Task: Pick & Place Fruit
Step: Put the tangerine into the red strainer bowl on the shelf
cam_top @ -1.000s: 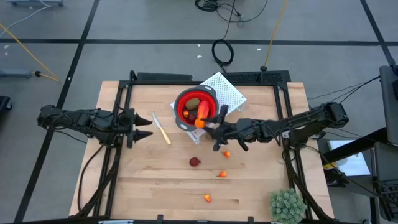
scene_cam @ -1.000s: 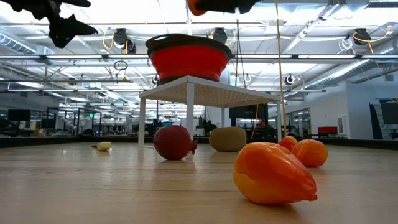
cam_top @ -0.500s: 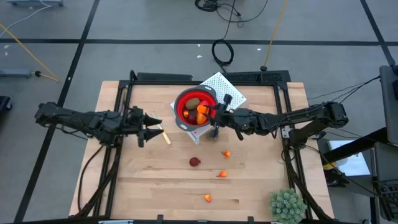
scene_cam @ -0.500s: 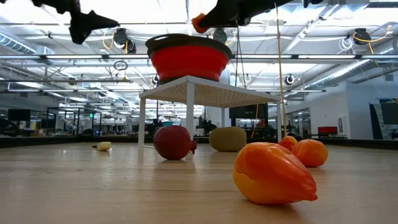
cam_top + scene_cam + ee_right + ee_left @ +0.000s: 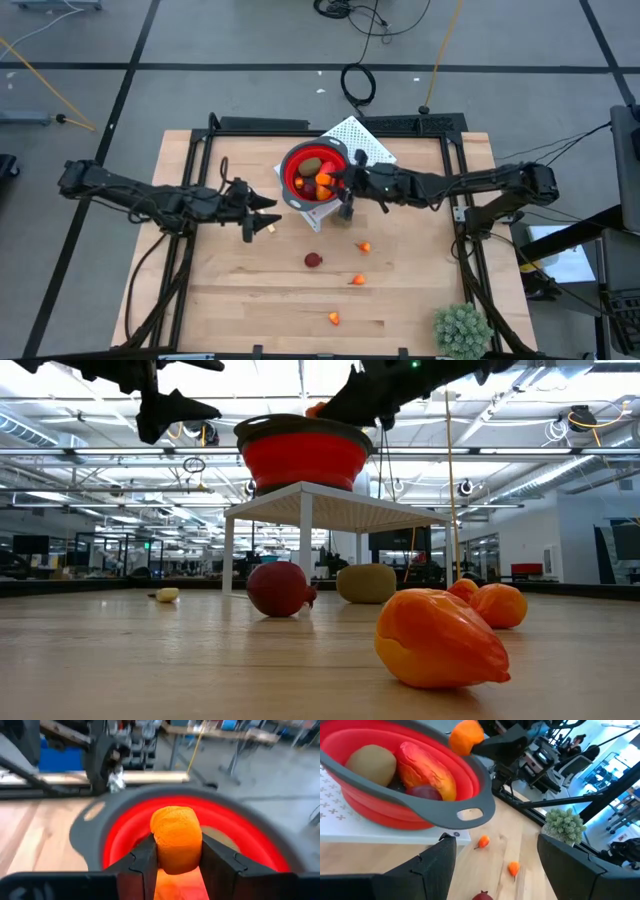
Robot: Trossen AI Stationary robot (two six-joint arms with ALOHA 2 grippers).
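A red bowl (image 5: pixel 314 170) stands on a white perforated stand (image 5: pixel 365 143) and holds an olive-brown oval (image 5: pixel 372 765), an orange-red piece (image 5: pixel 431 769) and a dark red ball (image 5: pixel 422 793). My right gripper (image 5: pixel 328 181) is shut on a small orange fruit (image 5: pixel 176 844) over the bowl's inside. My left gripper (image 5: pixel 272 204) hangs open to the left of the bowl, above the table, with nothing between its fingers. A dark red ball (image 5: pixel 313 260) and three orange bits (image 5: pixel 365 247) (image 5: pixel 358 280) (image 5: pixel 334 319) lie on the wood. My right gripper pinches the orange fruit by two opposite sides (image 5: pixel 159 851) between its two fingers (image 5: pixel 144 862). The fingers reach in about level from the table's right. The fruit is lifted clear, just above the bowl's inside (image 5: pixel 125 837).
A cream-handled knife (image 5: pixel 267 226) lies under my left gripper. A spiky green plant ball (image 5: pixel 461 328) sits at the near right corner. Black frame rails (image 5: pixel 455 170) run along the table's sides and far edge. Open wood lies near the front edge.
My right gripper has carried the orange fruit toward the far edge, from beside the bowl's near rim to over the bowl, rolling its wrist on the way. My left gripper has moved toward the table's right, closer to the bowl, still open.
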